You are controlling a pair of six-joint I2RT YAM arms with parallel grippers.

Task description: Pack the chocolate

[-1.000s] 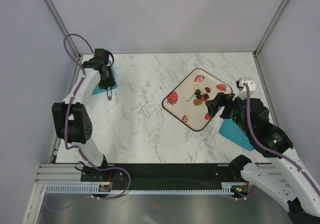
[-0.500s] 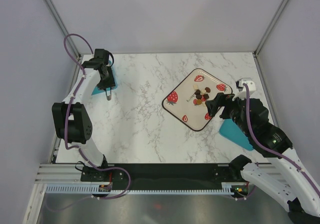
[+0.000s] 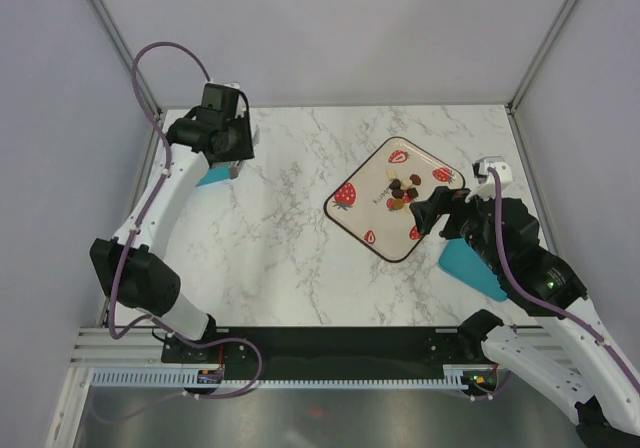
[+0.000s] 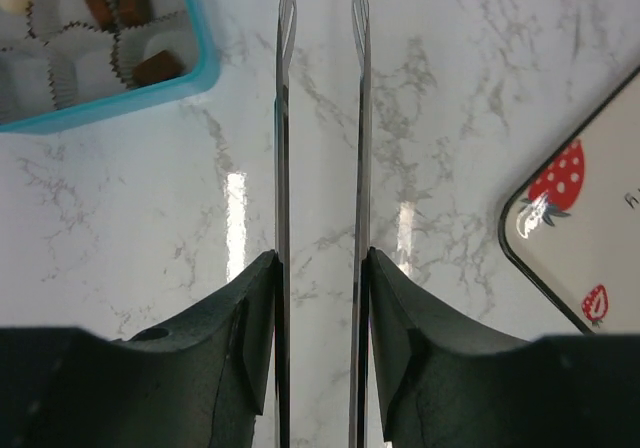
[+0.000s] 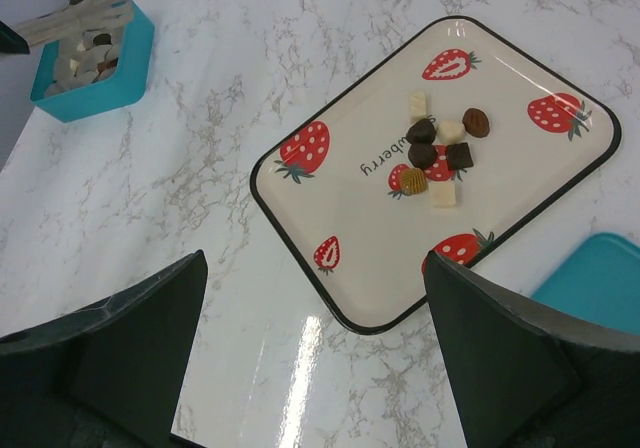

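Marble table (image 3: 290,258). Strawberry-print tray (image 3: 375,213) right of centre. Teal box (image 4: 120,93) at far left, and its teal lid (image 3: 470,265) lies off at the near right.

Right gripper (image 5: 315,263) hangs at the tray's near-right edge, jaws spread wide, nothing in them. Left gripper (image 4: 320,263) is over bare table just right of the box, clamped on the tongs (image 4: 283,168). The tong tips are apart and empty.

Chocolate (image 5: 440,153): roughly nine pieces clustered on the tray's far half. A few brown pieces (image 4: 130,3) sit in paper cups in the box. The box is only partly in view, so the fill is uncertain.

Judgement: packing is started, and most pieces and the lid are left.
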